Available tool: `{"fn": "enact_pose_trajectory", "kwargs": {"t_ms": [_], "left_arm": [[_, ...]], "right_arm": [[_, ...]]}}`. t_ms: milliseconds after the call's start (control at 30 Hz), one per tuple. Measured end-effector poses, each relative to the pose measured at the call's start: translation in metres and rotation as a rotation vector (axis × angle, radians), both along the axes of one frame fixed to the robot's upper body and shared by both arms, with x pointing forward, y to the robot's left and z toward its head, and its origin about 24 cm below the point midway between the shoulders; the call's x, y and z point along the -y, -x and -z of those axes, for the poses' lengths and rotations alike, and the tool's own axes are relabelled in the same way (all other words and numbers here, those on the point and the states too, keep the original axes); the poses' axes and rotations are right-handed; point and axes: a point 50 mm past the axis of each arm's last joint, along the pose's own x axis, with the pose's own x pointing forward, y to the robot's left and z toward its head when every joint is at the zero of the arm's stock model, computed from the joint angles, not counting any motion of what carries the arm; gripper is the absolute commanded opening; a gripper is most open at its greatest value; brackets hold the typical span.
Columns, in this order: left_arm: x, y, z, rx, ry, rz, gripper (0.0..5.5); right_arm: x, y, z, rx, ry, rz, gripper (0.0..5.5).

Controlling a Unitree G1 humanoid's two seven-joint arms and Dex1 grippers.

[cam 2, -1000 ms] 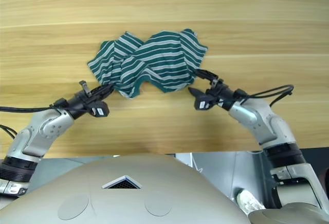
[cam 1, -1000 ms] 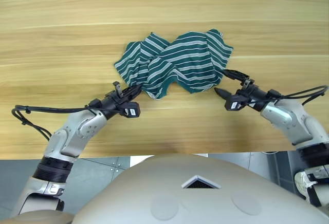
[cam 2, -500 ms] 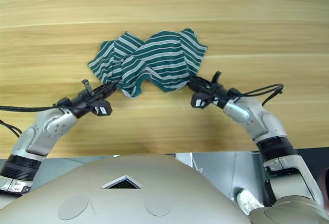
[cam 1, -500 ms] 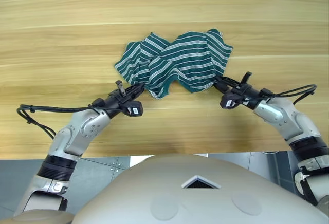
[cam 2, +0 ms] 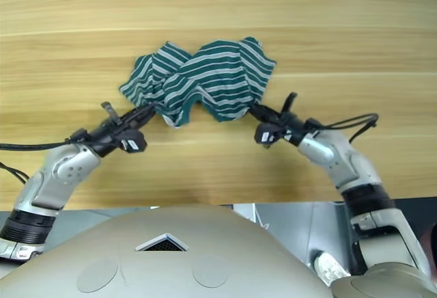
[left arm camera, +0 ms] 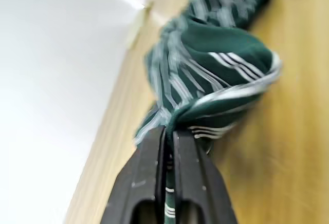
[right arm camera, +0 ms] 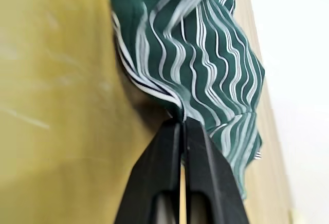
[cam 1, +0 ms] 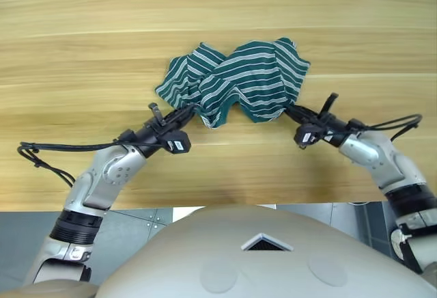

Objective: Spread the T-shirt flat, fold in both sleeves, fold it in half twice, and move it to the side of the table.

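Left claw (cam 1: 184,111) and right claw (cam 1: 291,111) each pinch the crumpled T-shirt's (cam 1: 235,83) near edge on the bench (cam 1: 102,38); thin bites could slip when pulled apart.

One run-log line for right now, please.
phase: spread flat, not yet done | T-shirt: crumpled heap on table | left gripper: shut on T-shirt's near-left edge | right gripper: shut on its near-right edge

The right claw (right arm camera: 182,123) has both black fingers (right arm camera: 163,157) pressed together, pinching a fold at the edge of the T-shirt (right arm camera: 205,54). The green, white-striped fabric is bunched and wrinkled, rising from the pinch point. It rests on the wooden worktop (right arm camera: 56,80).
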Motion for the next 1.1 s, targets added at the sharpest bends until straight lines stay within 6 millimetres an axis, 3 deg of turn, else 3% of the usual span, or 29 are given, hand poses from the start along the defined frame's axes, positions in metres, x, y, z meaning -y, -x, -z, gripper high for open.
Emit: {"fn": "enact_pose_trajectory", "kwargs": {"t_ms": [133, 233, 367, 467, 600, 700, 767, 867, 967, 1033, 1067, 1100], "left_arm": [[-0.005, 0.019, -0.006, -0.078, 0.241, 0.01, 0.03], [-0.015, 0.042, -0.009, -0.194, 0.403, 0.06, 0.03], [-0.031, 0.032, -0.028, -0.16, 0.557, 0.092, 0.03], [-0.039, 0.001, -0.042, -0.071, 0.637, 0.077, 0.03], [-0.044, -0.067, -0.047, -0.038, 0.704, -0.025, 0.03], [-0.037, -0.124, -0.062, 0.0, 0.76, -0.088, 0.03], [-0.029, -0.163, -0.085, 0.057, 0.79, -0.157, 0.03], [-0.014, -0.216, -0.142, 0.188, 0.839, -0.296, 0.03], [-0.008, -0.239, -0.207, 0.37, 0.896, -0.415, 0.03], [-0.014, -0.236, -0.246, 0.514, 0.958, -0.421, 0.03], [-0.02, -0.233, -0.254, 0.563, 0.954, -0.415, 0.03], [-0.027, -0.232, -0.248, 0.567, 0.929, -0.423, 0.03]], "right_arm": [[0.001, 0.01, -0.033, 0.037, -0.308, 0.047, 0.01], [0.017, 0.024, -0.077, 0.101, -0.558, 0.052, 0.01], [0.027, 0.027, -0.117, 0.181, -0.818, 0.019, 0.01], [0.022, 0.011, -0.127, 0.206, -0.848, -0.016, 0.01], [0.008, -0.056, -0.119, 0.285, -0.803, 0.116, 0.01], [-0.004, -0.12, -0.122, 0.355, -0.78, 0.272, 0.01], [-0.011, -0.159, -0.137, 0.415, -0.777, 0.405, 0.01], [-0.022, -0.206, -0.182, 0.561, -0.797, 0.634, 0.01], [-0.03, -0.222, -0.24, 0.801, -0.852, 0.777, 0.01], [-0.034, -0.219, -0.273, 0.935, -0.911, 0.76, 0.01], [-0.034, -0.217, -0.278, 0.961, -0.92, 0.735, 0.01], [-0.032, -0.217, -0.273, 0.951, -0.903, 0.707, 0.01]]}}
